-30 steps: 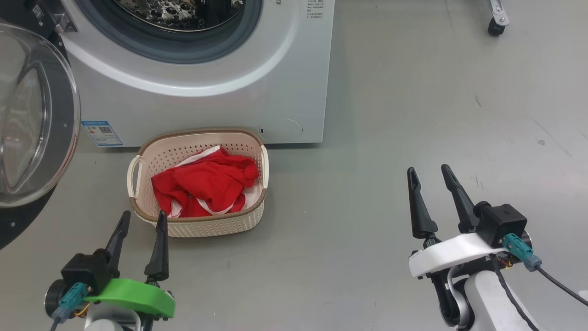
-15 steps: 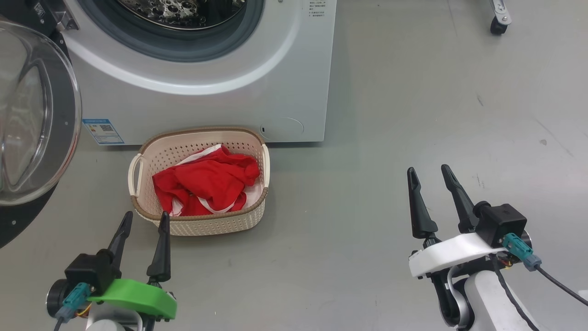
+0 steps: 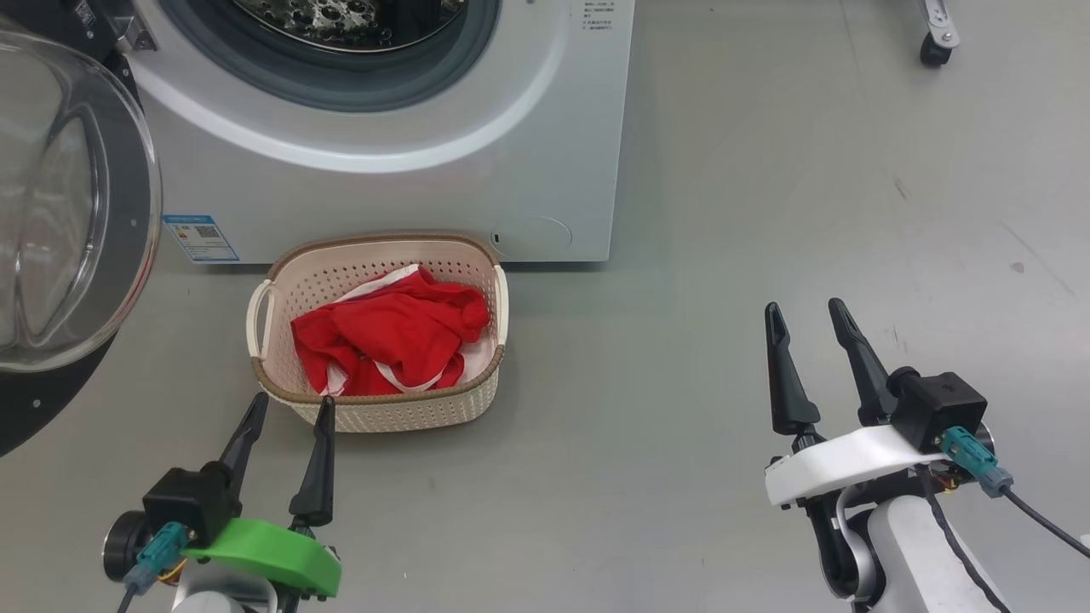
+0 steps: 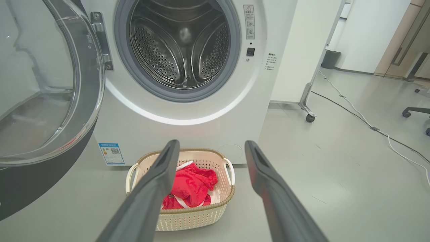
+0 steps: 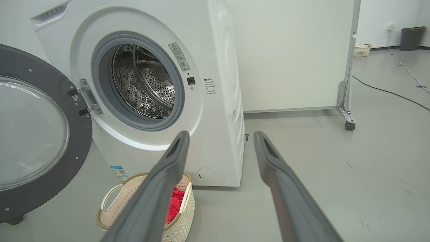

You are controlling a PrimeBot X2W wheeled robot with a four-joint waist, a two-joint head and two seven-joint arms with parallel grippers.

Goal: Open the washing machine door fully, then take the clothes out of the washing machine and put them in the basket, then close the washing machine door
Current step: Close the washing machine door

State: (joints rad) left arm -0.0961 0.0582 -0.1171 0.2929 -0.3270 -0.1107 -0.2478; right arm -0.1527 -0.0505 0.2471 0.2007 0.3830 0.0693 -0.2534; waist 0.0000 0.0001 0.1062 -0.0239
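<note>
The white washing machine (image 3: 409, 187) stands at the top left, its steel drum (image 4: 181, 43) showing no clothes inside. The washing machine door (image 3: 77, 213) hangs swung wide open on the left, its glass bowl facing me. On the floor against the machine's front sits the cream basket (image 3: 383, 413) with the red clothes (image 3: 392, 340) piled in it. My left gripper (image 3: 292, 398) is open and empty, its fingertips just short of the basket's near left corner. Well out to the right over bare floor, my right gripper (image 3: 805, 305) is also open and empty.
A white partition on casters (image 4: 309, 117) stands right of the machine. Cables (image 4: 369, 127) run across the grey floor further right, near a chair base (image 4: 416, 111). A dark bin (image 5: 410, 38) stands by the far wall.
The whole head picture has slid a little to the right, so the camera moved. My left gripper sits slightly further right against the basket. Both grippers stay open.
</note>
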